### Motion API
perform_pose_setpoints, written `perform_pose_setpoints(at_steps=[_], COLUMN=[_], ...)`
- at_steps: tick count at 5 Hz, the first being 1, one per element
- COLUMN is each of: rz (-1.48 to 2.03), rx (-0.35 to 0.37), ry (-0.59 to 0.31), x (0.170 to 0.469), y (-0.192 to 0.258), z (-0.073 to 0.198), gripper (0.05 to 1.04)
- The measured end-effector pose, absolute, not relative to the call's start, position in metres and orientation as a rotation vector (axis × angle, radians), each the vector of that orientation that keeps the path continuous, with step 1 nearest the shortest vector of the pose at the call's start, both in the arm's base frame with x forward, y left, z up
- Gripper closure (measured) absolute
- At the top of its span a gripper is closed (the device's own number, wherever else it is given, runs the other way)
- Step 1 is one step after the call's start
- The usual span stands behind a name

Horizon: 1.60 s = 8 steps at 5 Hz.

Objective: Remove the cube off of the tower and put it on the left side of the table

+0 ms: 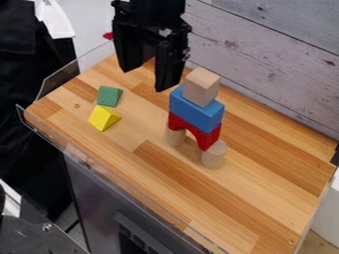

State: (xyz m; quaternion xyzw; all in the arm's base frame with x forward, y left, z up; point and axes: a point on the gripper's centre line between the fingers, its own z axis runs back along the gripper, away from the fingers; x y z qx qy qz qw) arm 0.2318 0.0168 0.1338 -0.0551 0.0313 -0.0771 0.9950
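A wooden bench (265, 208), cut off by the bottom edge of the view, carries the tower (196, 119), and behind the tower a plank wall (265, 44) runs out of view. The black claw (144, 80) hangs above and to the tower's left as seen, its upper part cropped by the top edge, its two fingers spread apart with a gap between them. In the tower, the blue block (189, 108) lies on the red arch (205, 139), which stands on two pale cylinders (214, 155); the arch partly hides the left one. The cube (201, 86), plain wood, sits tilted to the camera on top of the tower, its underside hidden. Left of the tower lie a yellow wedge (102, 118) and, just beside that, a smaller green wedge (108, 96)
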Motion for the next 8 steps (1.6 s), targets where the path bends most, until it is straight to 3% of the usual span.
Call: perform_pose_setpoints(at_steps=[3, 5, 8], rz=[-0.207, -0.19, -0.158], rx=[-0.094, -0.093, -0.112], ry=[0.1, 0.135, 0.102], x=[0.23, 0.251, 0.266], y=[-0.003, -0.017, -0.012], z=[0.128, 0.124, 0.135], gripper=[0.083, 0.083, 0.083])
